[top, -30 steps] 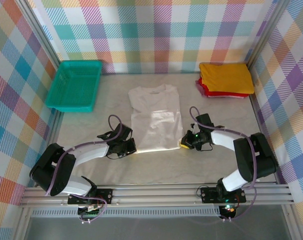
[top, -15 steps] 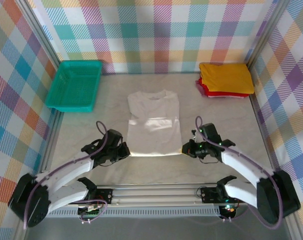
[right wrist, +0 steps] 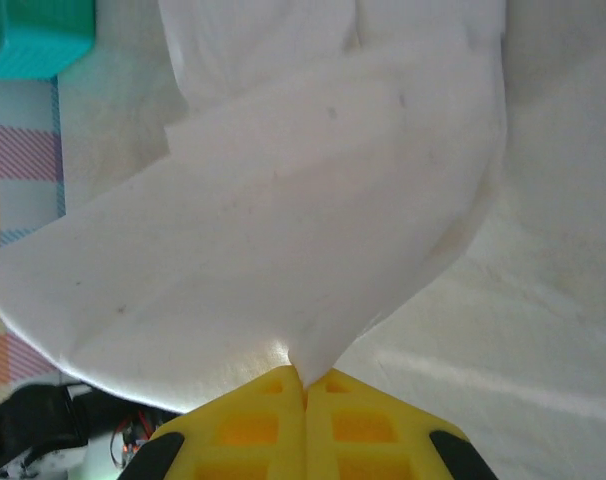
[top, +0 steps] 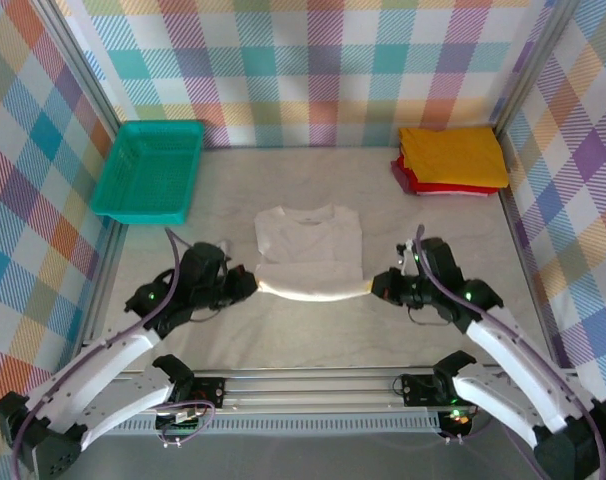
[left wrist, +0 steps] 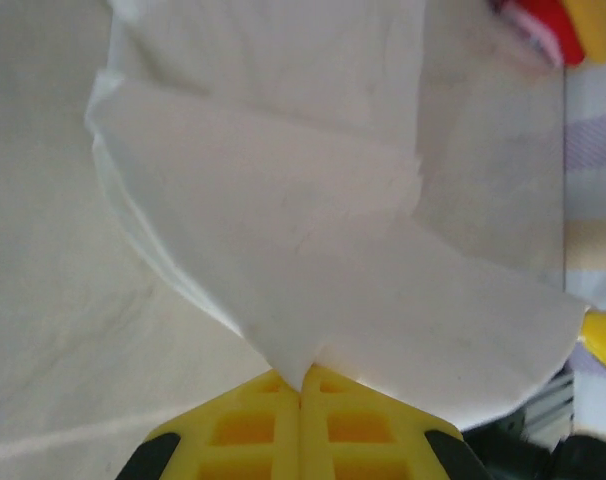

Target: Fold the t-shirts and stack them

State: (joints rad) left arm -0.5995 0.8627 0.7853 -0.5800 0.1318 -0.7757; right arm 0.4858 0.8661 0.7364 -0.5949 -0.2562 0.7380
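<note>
Left gripper [top: 245, 285] is clenched on the near-left corner of the white t-shirt [top: 308, 235]. This shirt lies mid-desk [top: 323, 335], collar at the far side, with its near edge spanning both grippers. Right gripper [top: 376, 287] is clenched on the near-right corner. At far right, the mustard-yellow t-shirt [top: 453, 155] rests folded on the red t-shirt [top: 423, 186].

A teal mesh basket [top: 148, 170] sits in the far left corner of the pale grey table [top: 323, 340], close against the pastel checked walls [top: 313, 60] that enclose it on three sides, and silver metal rails [top: 313, 388] run along the near edge.
</note>
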